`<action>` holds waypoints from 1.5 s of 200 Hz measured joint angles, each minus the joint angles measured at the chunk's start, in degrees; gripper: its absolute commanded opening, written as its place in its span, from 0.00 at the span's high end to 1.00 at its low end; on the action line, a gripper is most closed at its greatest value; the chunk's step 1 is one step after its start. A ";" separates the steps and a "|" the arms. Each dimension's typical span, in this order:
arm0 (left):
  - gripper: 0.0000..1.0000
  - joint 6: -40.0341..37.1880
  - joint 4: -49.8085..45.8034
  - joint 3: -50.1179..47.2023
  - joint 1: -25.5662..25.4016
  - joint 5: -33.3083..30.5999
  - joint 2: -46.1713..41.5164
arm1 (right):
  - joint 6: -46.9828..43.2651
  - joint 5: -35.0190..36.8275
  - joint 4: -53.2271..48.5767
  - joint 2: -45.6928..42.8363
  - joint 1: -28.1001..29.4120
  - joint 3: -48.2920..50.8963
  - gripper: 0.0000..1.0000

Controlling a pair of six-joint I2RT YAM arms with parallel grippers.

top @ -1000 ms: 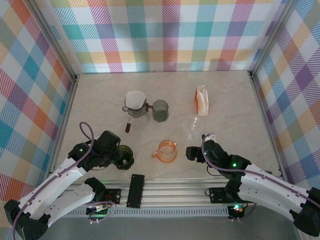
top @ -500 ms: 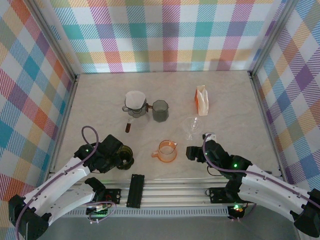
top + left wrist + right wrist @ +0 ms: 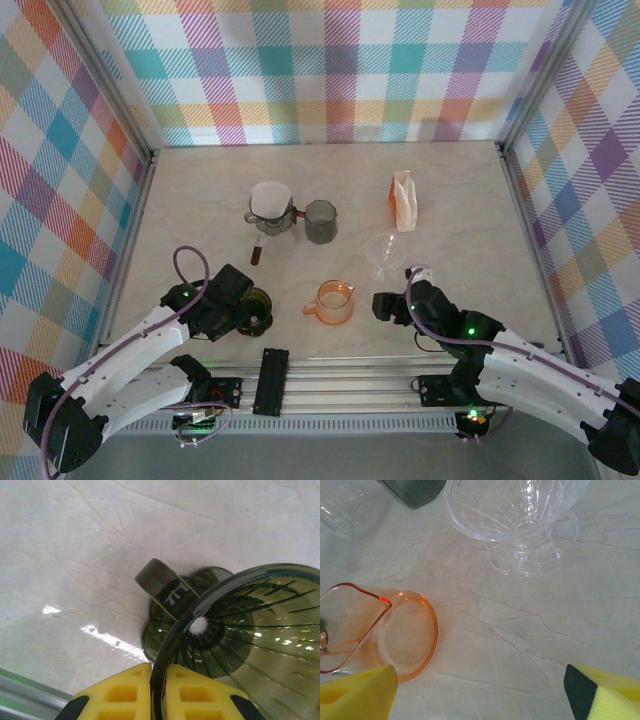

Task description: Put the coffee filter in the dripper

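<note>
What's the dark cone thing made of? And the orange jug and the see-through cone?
The dark dripper looks like smoky green plastic or glass: glossy, with ribs and bright glints. The orange jug looks like tinted glass or plastic, since the table shows through it. The clear dripper looks alike but uncoloured, shiny and ribbed.

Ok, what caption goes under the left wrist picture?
Left hand pinching the dark dripper by its rim, marble table beyond.

No legible text or markings.
</note>
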State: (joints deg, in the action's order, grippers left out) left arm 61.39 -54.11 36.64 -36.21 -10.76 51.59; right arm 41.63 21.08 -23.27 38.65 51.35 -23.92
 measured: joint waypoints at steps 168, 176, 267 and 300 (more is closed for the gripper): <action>1.00 -13.22 -0.57 19.17 -3.19 9.99 -1.14 | 1.05 1.42 -0.72 -0.81 0.00 0.72 0.12; 1.00 -13.97 0.09 21.29 -4.85 11.08 1.09 | 1.07 1.53 -1.01 -0.92 0.00 0.72 0.12; 1.00 -20.31 9.16 30.99 -9.90 20.04 24.11 | 1.95 2.49 -3.85 -4.02 0.00 0.79 0.12; 1.00 -21.24 10.69 32.24 -9.88 20.85 26.75 | 2.56 2.49 -4.74 -4.50 0.00 0.81 0.12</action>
State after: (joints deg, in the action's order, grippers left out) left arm 40.14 -43.42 68.88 -46.09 10.09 78.35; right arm 44.18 23.57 -28.01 34.15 51.35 -23.11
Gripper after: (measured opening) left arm 0.063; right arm 0.877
